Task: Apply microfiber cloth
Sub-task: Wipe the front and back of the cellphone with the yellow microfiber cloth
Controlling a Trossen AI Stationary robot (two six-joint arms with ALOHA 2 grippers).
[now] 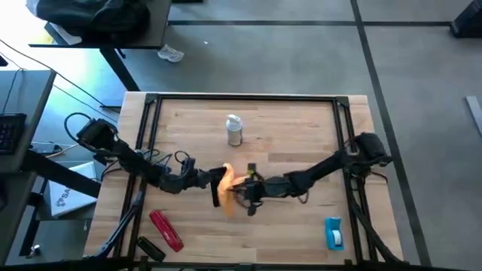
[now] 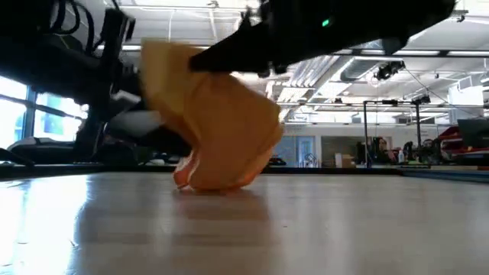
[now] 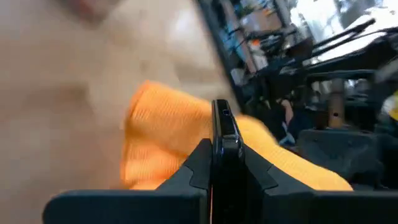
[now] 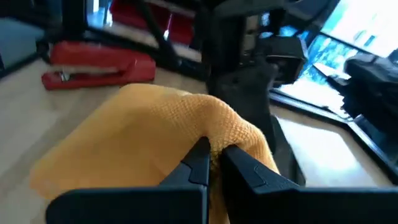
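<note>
- While both arms meet near the middle of the wooden table (image 1: 301,135), the microfiber cloth (image 1: 223,184) hangs between them, its lower edge touching the tabletop in the low view.
- Left gripper (image 1: 213,181) is clamped on the cloth's edge, fingers (image 3: 225,134) pressed together.
- Right gripper (image 1: 239,190) pinches a fold of the cloth, fingertips (image 4: 202,152) nearly touching.
- Red stapler (image 1: 166,229) lies near the front edge.
- Metal can (image 1: 234,131) stands behind the cloth.
- Blue-and-white item (image 1: 334,232) sits front right.

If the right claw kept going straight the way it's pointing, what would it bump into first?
The right claw is already shut on the microfiber cloth. Straight on, it would likely meet the left claw, which grips the same cloth from the other side; depth is hard to judge.
</note>
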